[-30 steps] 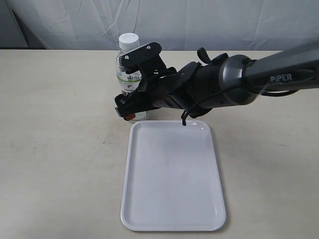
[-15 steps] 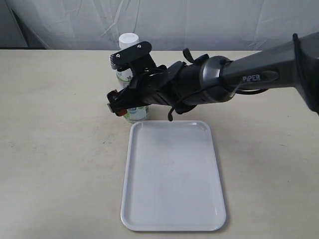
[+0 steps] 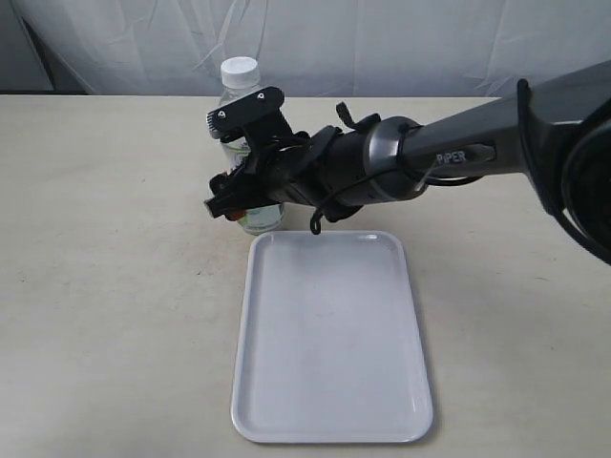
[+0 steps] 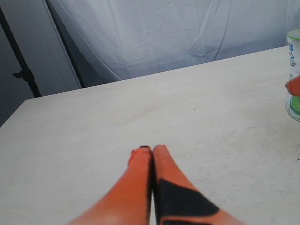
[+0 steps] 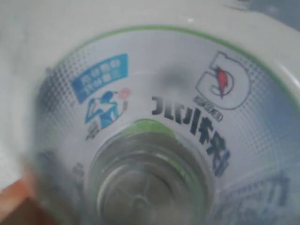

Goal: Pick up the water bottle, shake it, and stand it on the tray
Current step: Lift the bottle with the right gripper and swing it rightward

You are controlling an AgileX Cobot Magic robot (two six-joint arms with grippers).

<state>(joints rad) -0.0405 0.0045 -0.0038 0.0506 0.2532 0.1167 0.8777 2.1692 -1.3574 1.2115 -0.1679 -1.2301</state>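
The water bottle stands just beyond the far short end of the white tray, its white cap leaning slightly left. My right gripper reaches in from the right and is open astride it. Its black camera mount crosses the neck and an orange-tipped finger sits low by the base. The right wrist view is filled by the bottle's label and clear bottom, very close and blurred. Far off to the left, my left gripper hovers over bare table with its orange fingers pressed together, holding nothing, and sees the bottle.
The right arm stretches across the table above the tray's far end. A white cloth backdrop hangs behind the table's back edge. A dark stand shows at the left.
The right gripper has slid left, further along the bottle. The bottle's cap has shifted slightly left and away. The tray has not moved.
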